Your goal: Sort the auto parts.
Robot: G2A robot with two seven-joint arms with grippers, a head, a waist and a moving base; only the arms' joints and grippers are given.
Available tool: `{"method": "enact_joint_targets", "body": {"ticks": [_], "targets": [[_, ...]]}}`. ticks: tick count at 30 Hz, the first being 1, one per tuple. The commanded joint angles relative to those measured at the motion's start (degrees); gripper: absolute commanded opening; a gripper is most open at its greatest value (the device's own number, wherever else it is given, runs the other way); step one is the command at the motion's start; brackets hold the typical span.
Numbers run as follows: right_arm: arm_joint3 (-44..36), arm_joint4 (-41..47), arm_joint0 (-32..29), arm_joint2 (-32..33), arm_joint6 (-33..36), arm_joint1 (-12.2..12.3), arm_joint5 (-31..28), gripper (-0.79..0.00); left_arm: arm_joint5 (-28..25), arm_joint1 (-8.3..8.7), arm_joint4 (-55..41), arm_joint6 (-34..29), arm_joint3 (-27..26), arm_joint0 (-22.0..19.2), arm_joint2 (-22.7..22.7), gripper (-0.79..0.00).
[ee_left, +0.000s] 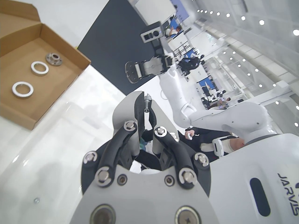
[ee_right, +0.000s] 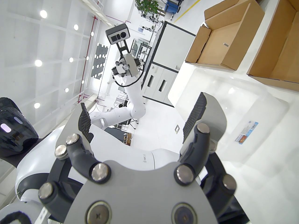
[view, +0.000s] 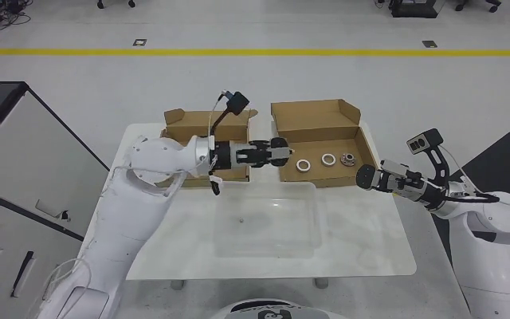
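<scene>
My left gripper point(view: 285, 151) point(ee_left: 145, 108) hangs between the two cardboard boxes, just at the left wall of the right box point(view: 319, 127), shut on a small metal bolt point(ee_left: 147, 102) whose tip sticks out past the pads. In the right box lie two white rings point(view: 304, 166) point(view: 328, 159) point(ee_left: 22, 89) point(ee_left: 40, 68) and a grey flanged metal part point(view: 347, 158) point(ee_left: 54, 58). My right gripper point(view: 365, 176) point(ee_right: 142, 115) is open and holds nothing, at the right box's front right corner.
The left cardboard box point(view: 209, 127) point(ee_right: 222, 45) holds one small flat grey part point(ee_right: 225, 44). A clear plastic bin point(view: 263, 219) stands at the table's front middle with a small nut point(ee_left: 36, 200) in it. The table's right front is bare.
</scene>
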Motion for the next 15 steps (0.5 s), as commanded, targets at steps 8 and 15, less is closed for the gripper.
{"method": "enact_joint_targets", "body": {"ticks": [8, 15], "targets": [[0.00, 0.00, 0.00, 0.00, 0.00, 0.00, 0.00, 0.000, -6.51, 0.02, -12.41, 2.95, 0.34, 1.63, -3.47, -0.785], [0.00, 0.00, 0.00, 0.00, 0.00, 0.00, 0.00, 0.000, -11.42, -0.22, -23.48, 4.30, -0.81, 2.33, -5.37, -0.785]]}}
